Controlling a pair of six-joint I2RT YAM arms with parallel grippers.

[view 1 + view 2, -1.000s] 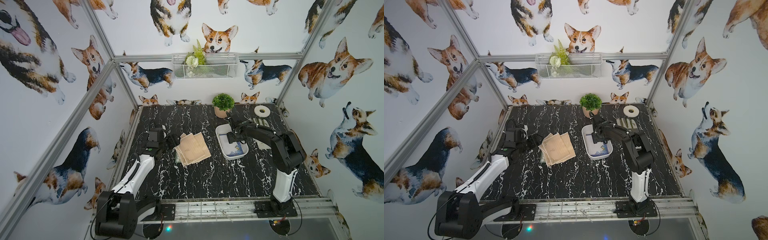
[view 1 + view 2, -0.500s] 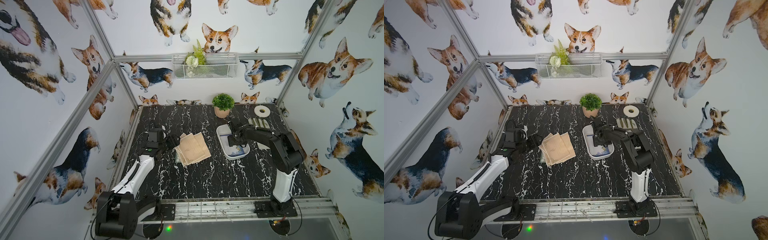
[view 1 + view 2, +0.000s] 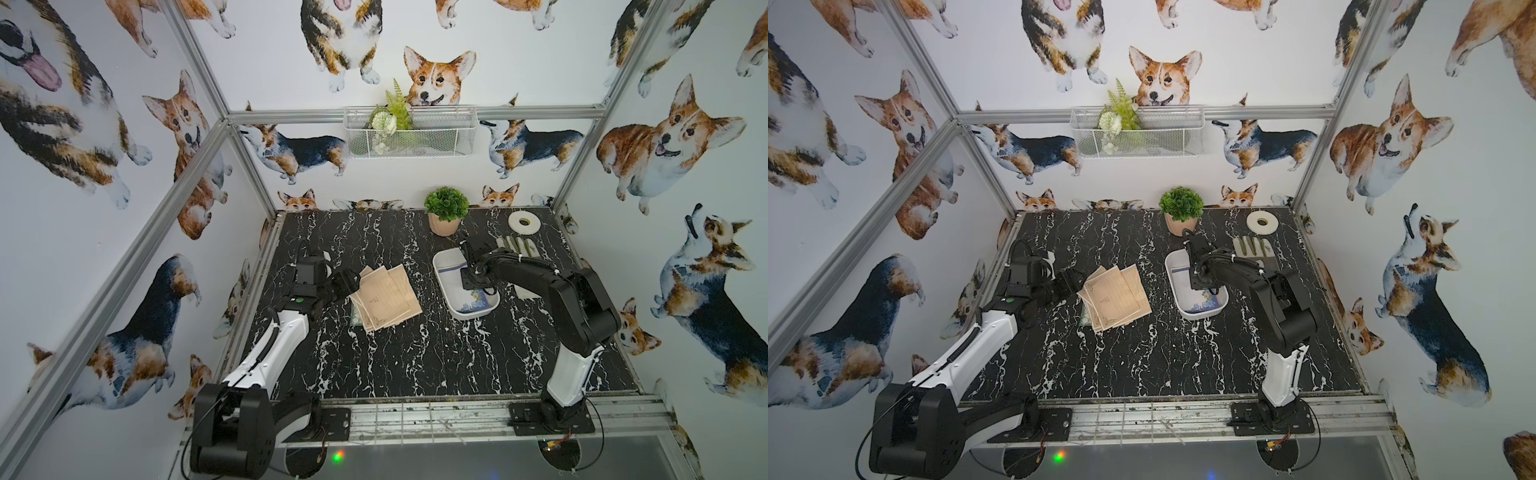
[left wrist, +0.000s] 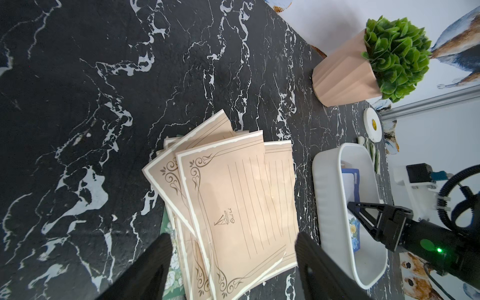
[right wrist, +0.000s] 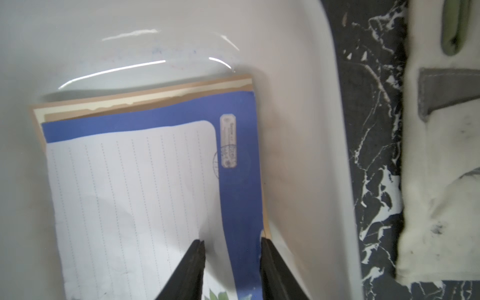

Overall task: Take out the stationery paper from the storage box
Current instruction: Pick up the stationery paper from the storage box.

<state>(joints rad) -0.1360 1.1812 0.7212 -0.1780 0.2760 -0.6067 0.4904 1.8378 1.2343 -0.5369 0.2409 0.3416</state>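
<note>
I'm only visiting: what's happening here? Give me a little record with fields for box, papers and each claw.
Box: shallow white glossy tray, holds sheets
Top sheet inside: white ruled paper with blue border
Taken out: fanned pile of tan ruled sheets on black marble table
Right gripper: in the tray, jaws apart astride the blue edge
Left gripper: open above the tan pile

left arm (image 3: 274,345): white forearm shell, black joints, black wrist block (small green dot on top)
right arm (image 3: 577,307): same scheme, white lower link, black upper links
bases (image 3: 523,419): black plates sitting on the front rail (image 3: 428,415)
cable (image 4: 442,207): black corrugated loop, clipped at the right wrist
LED (image 4: 439,250): green, right wrist
right gripper fingers (image 5: 187,270): matte black, tapered
</note>
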